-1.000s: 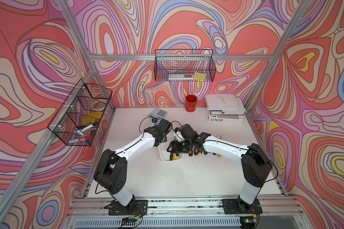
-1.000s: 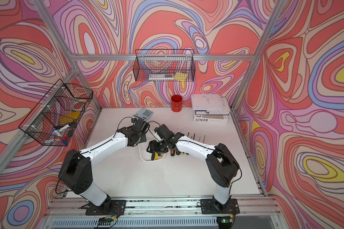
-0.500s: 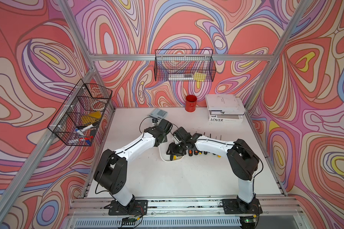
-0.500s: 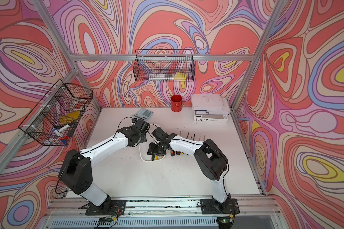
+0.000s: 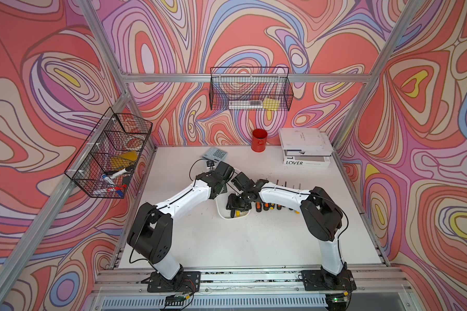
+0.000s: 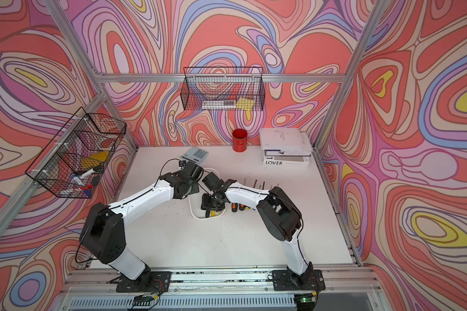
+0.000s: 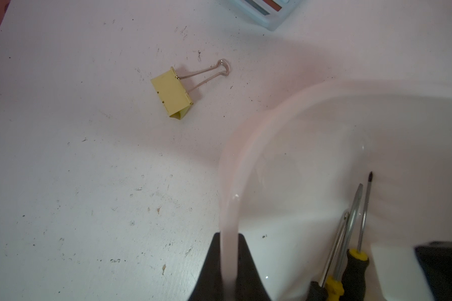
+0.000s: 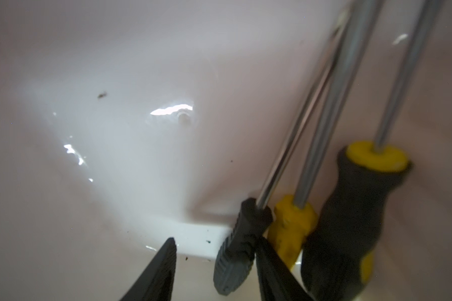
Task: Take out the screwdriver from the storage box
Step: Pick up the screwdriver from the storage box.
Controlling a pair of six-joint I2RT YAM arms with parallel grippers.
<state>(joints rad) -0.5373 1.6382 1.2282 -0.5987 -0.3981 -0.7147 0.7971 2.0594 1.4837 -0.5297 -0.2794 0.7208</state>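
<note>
- Looking at a top view first: both arms meet over the storage box [image 5: 219, 210] in the middle of the counter [image 5: 213, 242], wrists nearly touching. Any sideways swing could bump one arm into the other. The loose screwdrivers [image 5: 270, 206] lie just beside the box on the right arm's side, so a low exit that way would probably scatter them.
- In a top view again: the right gripper [image 6: 210, 210] is down inside the box at its near end. The open room looks to be straight up, and the front of the counter is bare.
- Left wrist: the left gripper [image 7: 229, 245] is pinched tight on the box rim, one finger outside and one inside. That's the anchor. If it slips, I reckon the box slides or tips with the pull. The binder clip [image 7: 173, 95] sits well apart, no bother.
- Right wrist: the jaws stand apart around the grey-handled screwdriver [image 8: 232, 256], one finger against it and the other with a gap. The screwdriver lies in the box, packed against two yellow-collared neighbours [image 8: 350, 221] by the wall. Closing here could nip a neighbour's handle too, or the slim handle could roll away. There's barely any room on the wall side.
</note>
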